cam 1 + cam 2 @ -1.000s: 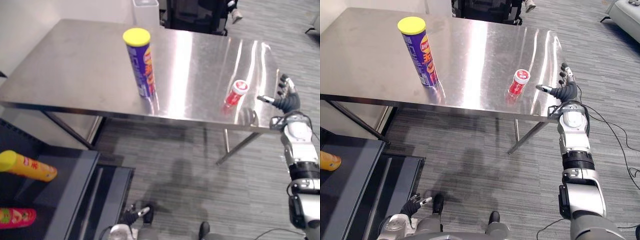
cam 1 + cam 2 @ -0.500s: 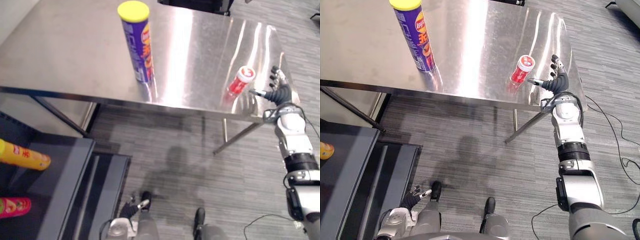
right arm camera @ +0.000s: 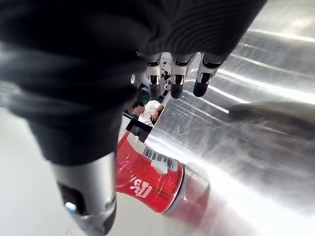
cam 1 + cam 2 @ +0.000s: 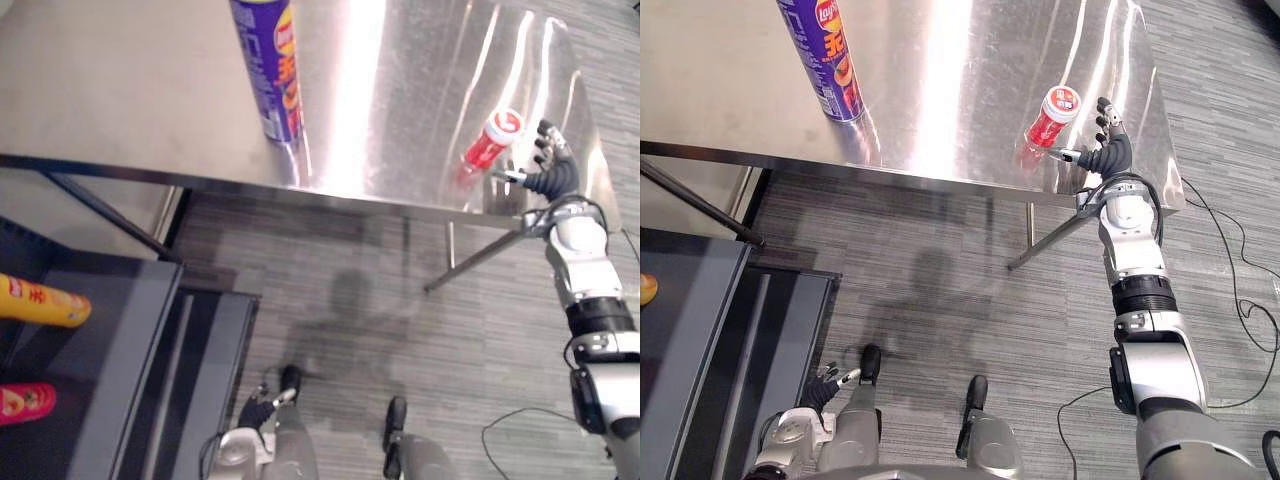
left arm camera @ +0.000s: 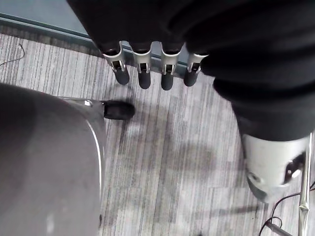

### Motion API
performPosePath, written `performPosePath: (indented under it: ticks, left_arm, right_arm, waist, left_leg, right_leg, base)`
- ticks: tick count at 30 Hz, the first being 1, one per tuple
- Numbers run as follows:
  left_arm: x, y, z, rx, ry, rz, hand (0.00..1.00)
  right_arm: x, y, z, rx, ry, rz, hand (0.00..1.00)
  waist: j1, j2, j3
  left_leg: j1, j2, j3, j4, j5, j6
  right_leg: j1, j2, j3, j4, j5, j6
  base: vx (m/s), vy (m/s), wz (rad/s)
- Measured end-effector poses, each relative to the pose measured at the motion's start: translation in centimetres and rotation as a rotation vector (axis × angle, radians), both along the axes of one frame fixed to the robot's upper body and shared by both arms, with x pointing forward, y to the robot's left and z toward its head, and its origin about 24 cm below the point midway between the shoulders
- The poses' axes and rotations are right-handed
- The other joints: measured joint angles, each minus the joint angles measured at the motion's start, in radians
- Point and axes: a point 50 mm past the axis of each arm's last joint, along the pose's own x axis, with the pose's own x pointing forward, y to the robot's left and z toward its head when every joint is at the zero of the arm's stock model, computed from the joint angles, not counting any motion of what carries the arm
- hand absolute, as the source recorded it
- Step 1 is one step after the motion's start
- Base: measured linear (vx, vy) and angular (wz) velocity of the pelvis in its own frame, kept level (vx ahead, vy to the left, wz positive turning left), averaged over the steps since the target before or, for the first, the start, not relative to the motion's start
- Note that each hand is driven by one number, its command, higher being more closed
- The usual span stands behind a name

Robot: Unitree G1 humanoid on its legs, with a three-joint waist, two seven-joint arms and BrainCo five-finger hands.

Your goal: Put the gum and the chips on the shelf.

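Note:
The gum (image 4: pixel 490 142), a small red tub with a white lid, stands near the right front corner of the steel table (image 4: pixel 120 100). My right hand (image 4: pixel 548 175) is open just to its right, fingers straight, thumb reaching toward it without touching. In the right wrist view the gum (image 3: pixel 147 179) sits between the thumb (image 3: pixel 88 196) and the fingers (image 3: pixel 177 78). The chips (image 4: pixel 268 70), a tall purple tube, stand upright at the table's front middle. My left hand (image 4: pixel 258 408) hangs low over the floor, open, its fingers (image 5: pixel 142 73) straight.
A dark shelf unit (image 4: pixel 130 340) stands at the lower left, below table height. On it lie a yellow tube (image 4: pixel 40 305) and a red tube (image 4: pixel 25 400). Grey carpet floor lies between shelf and table.
The camera has tipped down, shifting the whole picture. My right hand has come in from the table's right edge to just beside the gum. The left hand has stayed low.

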Motion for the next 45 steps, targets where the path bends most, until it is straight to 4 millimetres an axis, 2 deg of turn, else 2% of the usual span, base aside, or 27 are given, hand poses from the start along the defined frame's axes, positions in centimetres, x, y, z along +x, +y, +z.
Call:
performPosePath:
  ticks: [10,16,25,26,31,36,45]
  left_arm:
    - [1.3,0.0,0.6,-0.014,-0.044,0.023,0.0]
    - [1.7,0.1,0.8,-0.014,-0.055,0.031,0.0]
    - [2.1,0.3,1.0,-0.008,-0.065,0.032,0.0]
    - [2.2,0.3,1.1,-0.007,-0.069,0.032,0.0]
    - [2.5,0.2,1.2,-0.008,-0.078,0.031,0.0]
    - [2.7,0.2,1.3,-0.003,-0.088,0.033,0.0]
    - [2.8,0.5,1.5,0.015,-0.098,0.044,0.0]
  right_arm:
    - [0.7,0.6,2.5,0.019,-0.057,0.001,0.0]
    - [1.2,1.9,4.3,-0.01,-0.095,0.036,0.0]
    - [1.3,2.7,6.6,-0.053,-0.144,0.055,0.0]
    - [1.3,2.6,7.0,-0.057,-0.154,0.053,1.0]
    - [1.3,2.7,7.2,-0.059,-0.157,0.054,1.0]
    - [1.4,3.0,8.3,-0.061,-0.183,0.062,1.0]
    - [1.5,3.4,8.2,-0.075,-0.179,0.071,1.0]
  waist:
    - [0.006,-0.031,0.043]
    - [0.02,-0.031,0.044]
    - [0.032,-0.031,0.044]
    - [0.033,-0.031,0.044]
    - [0.052,-0.032,0.045]
    - [0.055,-0.036,0.047]
    - [0.055,-0.047,0.053]
  left_leg:
    - [-0.033,0.006,0.005,0.0,0.019,-0.001]
    - [-0.049,0.028,0.008,0.0,0.03,-0.006]
    - [-0.073,0.057,0.001,0.0,0.039,-0.02]
    - [-0.082,0.059,-0.001,0.0,0.039,-0.021]
    - [-0.089,0.059,-0.001,0.0,0.044,-0.022]
    - [-0.096,0.06,-0.001,0.0,0.047,-0.022]
    - [-0.098,0.062,0.0,0.0,0.048,-0.023]
  right_leg:
    - [-0.034,0.007,0.014,-0.011,-0.001,0.001]
    - [-0.057,0.027,0.024,-0.008,0.0,0.001]
    - [-0.08,0.055,0.024,-0.008,0.0,0.0]
    - [-0.086,0.056,0.022,-0.008,0.0,0.0]
    - [-0.092,0.058,0.021,-0.008,0.0,0.0]
    - [-0.097,0.059,0.019,-0.009,0.0,0.0]
    - [-0.101,0.062,0.022,-0.007,0.0,0.0]
  base:
    - [-0.02,-0.005,-0.03]
    - [0.0,-0.022,-0.06]
    - [-0.01,-0.031,-0.02]
    - [0.0,0.0,0.0]
    - [0.0,0.0,0.0]
    - [0.0,0.0,0.0]
    - [0.0,0.0,0.0]
